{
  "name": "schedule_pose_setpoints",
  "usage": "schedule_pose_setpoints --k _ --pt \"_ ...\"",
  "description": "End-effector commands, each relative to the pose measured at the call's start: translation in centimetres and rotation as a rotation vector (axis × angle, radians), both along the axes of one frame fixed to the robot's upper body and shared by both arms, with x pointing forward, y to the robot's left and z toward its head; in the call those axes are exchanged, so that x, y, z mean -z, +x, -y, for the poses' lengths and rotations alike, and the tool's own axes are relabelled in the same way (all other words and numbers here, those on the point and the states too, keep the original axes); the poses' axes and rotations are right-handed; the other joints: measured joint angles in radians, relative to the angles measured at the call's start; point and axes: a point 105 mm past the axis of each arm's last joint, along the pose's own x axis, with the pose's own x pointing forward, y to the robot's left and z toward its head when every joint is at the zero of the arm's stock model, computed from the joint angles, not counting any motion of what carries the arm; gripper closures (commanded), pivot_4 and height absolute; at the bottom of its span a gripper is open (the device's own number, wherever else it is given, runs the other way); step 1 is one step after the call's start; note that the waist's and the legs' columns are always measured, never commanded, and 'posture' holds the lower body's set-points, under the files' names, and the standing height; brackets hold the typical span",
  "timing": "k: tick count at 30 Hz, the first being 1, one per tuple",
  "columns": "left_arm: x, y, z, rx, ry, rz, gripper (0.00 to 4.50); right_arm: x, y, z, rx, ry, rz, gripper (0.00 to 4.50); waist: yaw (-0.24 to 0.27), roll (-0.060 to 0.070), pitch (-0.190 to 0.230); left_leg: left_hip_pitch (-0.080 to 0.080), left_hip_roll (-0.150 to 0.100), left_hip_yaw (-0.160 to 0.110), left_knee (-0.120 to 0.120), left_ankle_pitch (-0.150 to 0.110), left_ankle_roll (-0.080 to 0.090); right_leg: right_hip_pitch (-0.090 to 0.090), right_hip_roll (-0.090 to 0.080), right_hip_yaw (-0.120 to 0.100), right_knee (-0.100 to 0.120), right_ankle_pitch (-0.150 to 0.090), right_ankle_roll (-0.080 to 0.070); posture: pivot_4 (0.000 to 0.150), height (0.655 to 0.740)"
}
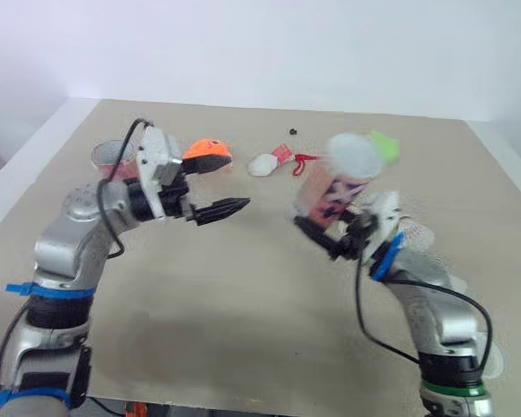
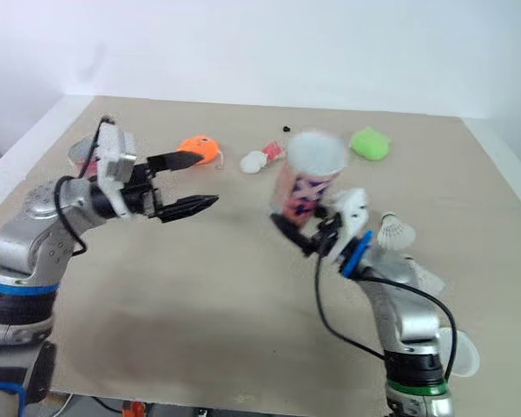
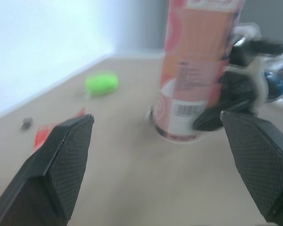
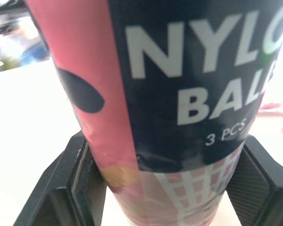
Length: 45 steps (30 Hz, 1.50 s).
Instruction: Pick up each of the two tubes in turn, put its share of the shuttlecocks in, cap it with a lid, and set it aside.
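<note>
Your right gripper [image 2: 306,231] is clamping the pink-and-dark printed cardboard tube [image 2: 302,184] low on its body, near the base. The tube is leaning slightly over the middle of the table, and its base is clear of the surface. With so much of the tube standing above the fingers, you are risking a swing or slip if the wrist turns fast. I cannot tell whether its white top is a lid or an open mouth, so contents may be at risk of spilling. Your left gripper [image 2: 189,182] is hanging wide open and empty, pointing at the tube from well apart. A careless approach is risking a knock. The white skirted shuttlecock [image 2: 396,233] is lying just beside your right forearm, where a sweep could be pushing it away. The beige matte tabletop [image 2: 226,287] is meeting plain white walls at its far edge.
</note>
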Motion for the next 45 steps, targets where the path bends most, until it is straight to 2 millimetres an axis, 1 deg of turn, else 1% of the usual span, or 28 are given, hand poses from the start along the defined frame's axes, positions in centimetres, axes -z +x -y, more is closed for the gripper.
schedule_pose_setpoints --k 1,3,5,6,8,10,13,16,22,25,26,28,32,35,39,44,45 --pt "0.2 -0.6 4.1 0.099 -0.016 0.003 0.00 -3.2 -0.9 9.0 0.371 0.054 0.103 1.16 0.008 0.001 0.000 -0.001 0.000 0.000 0.002 0.000 0.000 0.000 0.000 0.000 0.000 0.000 0.001 0.150 0.7400" --pt "0.9 -0.8 6.1 0.133 -0.022 -0.007 0.00 -2.9 -1.3 13.1 0.550 0.048 0.090 1.16 0.004 0.001 0.000 -0.001 -0.002 0.004 0.002 0.000 0.000 -0.001 -0.001 0.005 -0.001 0.002 0.004 0.150 0.7400" --pt "1.5 -0.9 7.5 0.152 -0.028 -0.018 0.00 -2.4 -1.9 16.0 0.671 0.035 0.075 1.16 -0.009 0.002 0.000 0.000 -0.003 0.006 0.002 0.000 0.001 -0.001 0.000 0.007 -0.001 0.002 0.004 0.150 0.7400" --pt "1.8 -1.0 8.3 0.161 -0.029 -0.023 0.00 -1.8 -2.2 17.3 0.717 0.049 0.051 1.16 -0.015 0.003 0.000 0.001 -0.003 0.006 0.002 0.000 0.001 -0.001 0.000 0.007 -0.001 0.002 0.004 0.150 0.7400" --pt "2.6 -1.7 10.2 0.197 -0.037 -0.038 0.00 0.3 -3.0 20.0 0.810 0.032 -0.030 1.16 -0.018 0.006 -0.001 0.002 -0.001 0.007 0.001 0.000 0.001 -0.001 0.003 0.009 0.000 0.003 0.002 0.150 0.7400" --pt "3.3 -2.3 11.4 0.217 -0.031 -0.039 0.00 1.7 -3.6 22.0 0.887 0.035 -0.082 1.16 -0.015 0.009 -0.002 0.003 -0.002 0.007 0.001 0.001 0.003 0.001 0.003 0.008 0.000 0.003 0.003 0.150 0.7400" --pt "3.9 -2.9 12.3 0.235 -0.028 -0.040 0.00 3.0 -4.3 24.0 0.970 0.076 -0.125 1.16 -0.021 0.015 -0.002 0.004 -0.002 0.009 0.001 0.002 0.004 0.000 0.003 0.011 0.000 0.003 0.007 0.150 0.7400" --pt "4.3 -3.2 12.7 0.239 -0.031 -0.048 0.00 4.4 -4.6 25.3 1.033 0.080 -0.179 1.16 -0.025 0.019 -0.002 0.006 -0.002 0.012 0.001 0.003 0.007 0.000 0.004 0.014 0.000 0.004 0.010 0.150 0.7400" --pt "4.3 -3.1 12.5 0.220 -0.040 -0.051 0.00 7.4 -5.0 26.7 1.106 0.109 -0.270 1.16 -0.035 0.019 -0.002 0.006 -0.002 0.016 0.002 0.005 0.010 0.000 0.004 0.018 0.000 0.008 0.013 0.150 0.7400" --pt "4.2 -3.0 12.3 0.207 -0.048 -0.059 0.00 8.1 -5.1 26.7 1.110 0.113 -0.287 1.16 -0.036 0.018 -0.002 0.007 -0.003 0.017 0.003 0.005 0.010 0.001 0.003 0.020 -0.001 0.009 0.015 0.150 0.7400" --pt "4.2 -3.0 12.2 0.204 -0.049 -0.061 0.00 8.1 -5.0 26.7 1.108 0.111 -0.285 0.41 -0.036 0.018 -0.002 0.007 -0.003 0.018 0.003 0.005 0.010 0.002 0.003 0.021 -0.001 0.009 0.015 0.150 0.7400" --pt "4.4 -2.9 12.1 0.199 -0.050 -0.067 0.00 8.2 -5.0 26.5 1.104 0.114 -0.284 0.10 -0.036 0.018 -0.002 0.007 -0.004 0.019 0.003 0.005 0.010 0.002 0.003 0.023 -0.001 0.009 0.016 0.150 0.7400" --pt "4.7 -2.9 12.0 0.196 -0.042 -0.074 0.00 8.2 -5.2 26.3 1.099 0.122 -0.275 0.10 -0.036 0.019 -0.002 0.007 -0.005 0.021 0.003 0.005 0.010 0.001 0.003 0.027 -0.002 0.009 0.018 0.150 0.7400" --pt "5.0 -2.7 11.8 0.186 -0.034 -0.071 0.00 7.8 -5.9 26.1 1.090 0.120 -0.243 0.10 -0.036 0.019 -0.002 0.007 -0.005 0.021 0.003 0.005 0.010 0.001 0.003 0.027 -0.002 0.009 0.018 0.150 0.7400" --pt "5.4 -2.2 11.1 0.163 -0.032 -0.081 0.00 7.0 -7.2 25.1 1.066 0.122 -0.194 0.10 -0.036 0.019 -0.002 0.007 -0.005 0.021 0.002 0.005 0.010 0.000 0.003 0.027 -0.002 0.009 0.018 0.150 0.7400" --pt "6.0 -1.8 10.3 0.149 -0.027 -0.093 0.00 6.8 -8.9 23.7 1.048 0.106 -0.165 0.10 -0.037 0.019 -0.002 0.007 -0.005 0.022 0.002 0.005 0.010 -0.001 0.003 0.029 -0.002 0.009 0.019 0.150 0.7400" --pt "6.2 -1.7 10.0 0.139 -0.029 -0.094 0.00 6.6 -9.5 23.3 1.041 0.104 -0.152 0.10 -0.037 0.020 -0.002 0.007 -0.005 0.022 0.002 0.005 0.010 -0.001 0.003 0.030 -0.002 0.009 0.019 0.150 0.7400"
